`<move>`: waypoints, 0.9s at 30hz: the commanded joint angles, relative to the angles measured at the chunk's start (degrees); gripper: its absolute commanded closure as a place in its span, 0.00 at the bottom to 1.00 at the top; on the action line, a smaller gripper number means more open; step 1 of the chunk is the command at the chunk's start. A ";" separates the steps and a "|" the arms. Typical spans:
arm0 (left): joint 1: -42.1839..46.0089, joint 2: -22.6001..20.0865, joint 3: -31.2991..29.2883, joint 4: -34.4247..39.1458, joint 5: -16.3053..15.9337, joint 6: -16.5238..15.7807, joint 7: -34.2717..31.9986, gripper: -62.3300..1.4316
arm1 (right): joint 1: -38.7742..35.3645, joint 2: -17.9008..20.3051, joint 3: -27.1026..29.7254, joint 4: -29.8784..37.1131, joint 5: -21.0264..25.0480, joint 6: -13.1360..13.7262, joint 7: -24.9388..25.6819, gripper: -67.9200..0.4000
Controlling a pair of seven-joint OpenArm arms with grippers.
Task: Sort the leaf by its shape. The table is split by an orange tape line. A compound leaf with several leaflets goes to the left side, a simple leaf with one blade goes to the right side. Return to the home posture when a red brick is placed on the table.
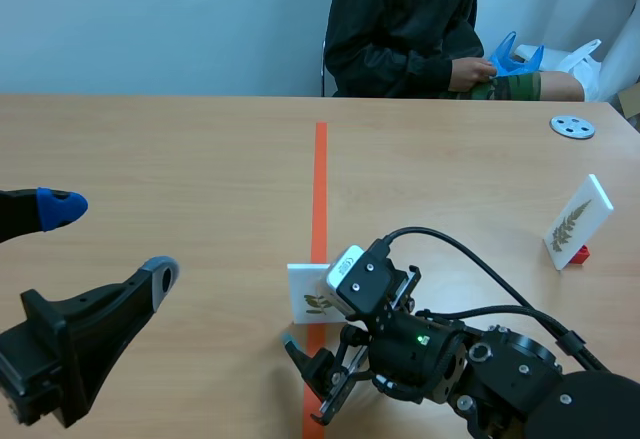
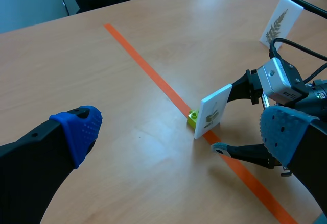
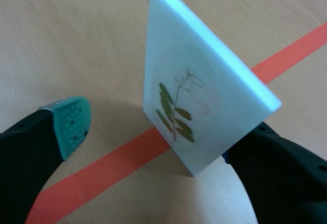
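A white card (image 3: 204, 96) with a pressed compound leaf of several leaflets stands upright on the orange tape line (image 1: 320, 179). It rests on a small yellow-green base (image 2: 193, 118). My right gripper (image 3: 158, 132) is open around it: the teal pad (image 3: 69, 122) is clear of the card's face, and the other finger (image 3: 276, 157) is close behind the card. In the scene view the card (image 1: 308, 294) is at the table's front middle, and the right gripper (image 1: 330, 331) comes in from the lower right. My left gripper (image 1: 110, 244) hangs open and holds nothing over the left half.
A second white card (image 1: 578, 221) with a fern-like leaf stands on a small red base (image 1: 579, 254) at the right side. A grey disc (image 1: 572, 127) lies at the back right. A person in a dark jacket (image 1: 400, 19) sits across the table.
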 commanded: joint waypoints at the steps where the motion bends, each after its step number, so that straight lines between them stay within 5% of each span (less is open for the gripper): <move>1: 0.09 0.15 0.17 0.44 -0.37 -0.13 -0.74 0.00 | 0.81 0.42 0.33 1.42 0.44 0.15 0.63 0.41; 17: 0.09 0.15 0.17 0.44 -0.37 -0.13 -0.74 0.00 | 0.79 0.46 0.35 1.44 0.44 0.15 0.42 0.92; 27: 0.09 0.15 0.17 0.44 -0.37 -0.13 -0.74 0.00 | -0.68 2.99 1.33 5.84 0.46 0.20 -0.09 0.97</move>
